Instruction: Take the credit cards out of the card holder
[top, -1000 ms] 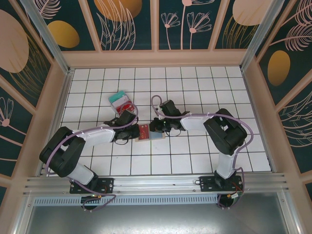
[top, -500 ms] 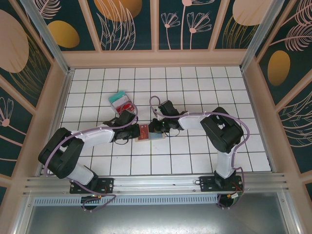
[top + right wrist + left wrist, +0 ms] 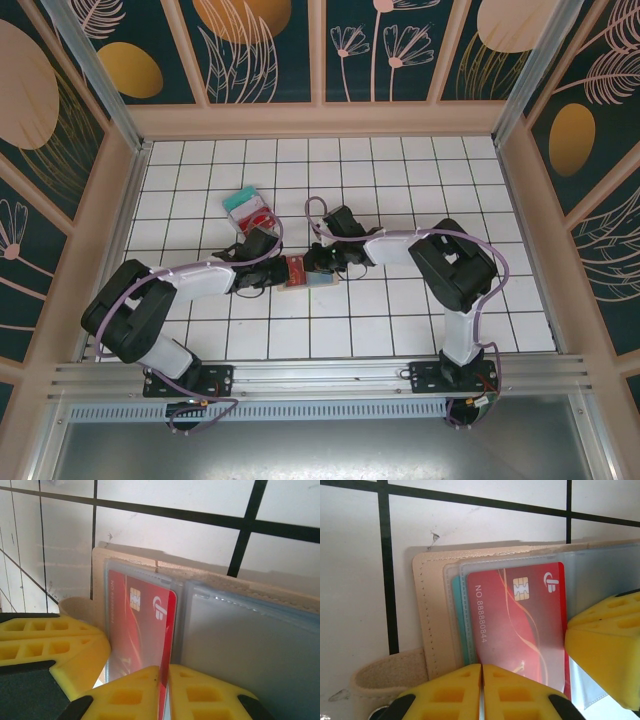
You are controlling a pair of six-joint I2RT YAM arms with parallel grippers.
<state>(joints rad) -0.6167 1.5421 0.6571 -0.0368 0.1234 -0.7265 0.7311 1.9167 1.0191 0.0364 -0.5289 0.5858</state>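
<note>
Lying open, tan card holder [image 3: 431,605] shows red card [image 3: 520,625].

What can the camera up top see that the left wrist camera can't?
From above: the whole left arm and right arm, the tiled table, the painted walls. From the left wrist: the gold chip and printed number on the red card, and a teal card edging out behind it. Both: the tan card holder with the red card inside.
</note>
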